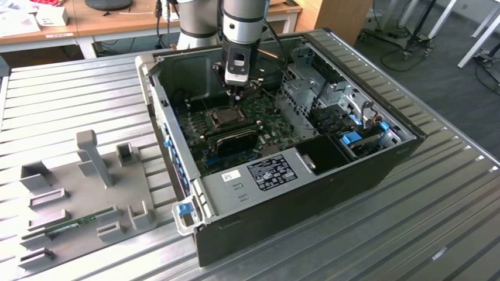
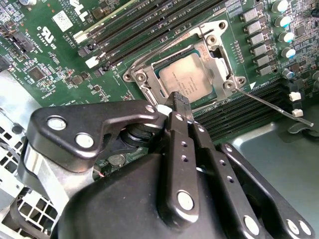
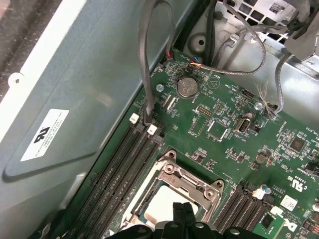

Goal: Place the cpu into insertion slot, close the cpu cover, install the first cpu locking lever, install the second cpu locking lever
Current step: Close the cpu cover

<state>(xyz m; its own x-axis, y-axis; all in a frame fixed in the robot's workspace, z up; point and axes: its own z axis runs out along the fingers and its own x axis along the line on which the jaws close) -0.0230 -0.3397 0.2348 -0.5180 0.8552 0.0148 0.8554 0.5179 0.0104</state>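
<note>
Cpu (image 2: 192, 77) lies flat in the slot (image 1: 226, 116) on the green board (image 2: 50, 50) inside the case (image 1: 312, 199), with the cover (image 2: 209, 47) down around its face. The gripper (image 2: 179, 99) hangs just above one edge of the cover, its fingers pressed together with nothing between them. A thin lever (image 2: 274, 107) sticks out from one corner of the cover across the black memory slots (image 2: 239, 117).
</note>
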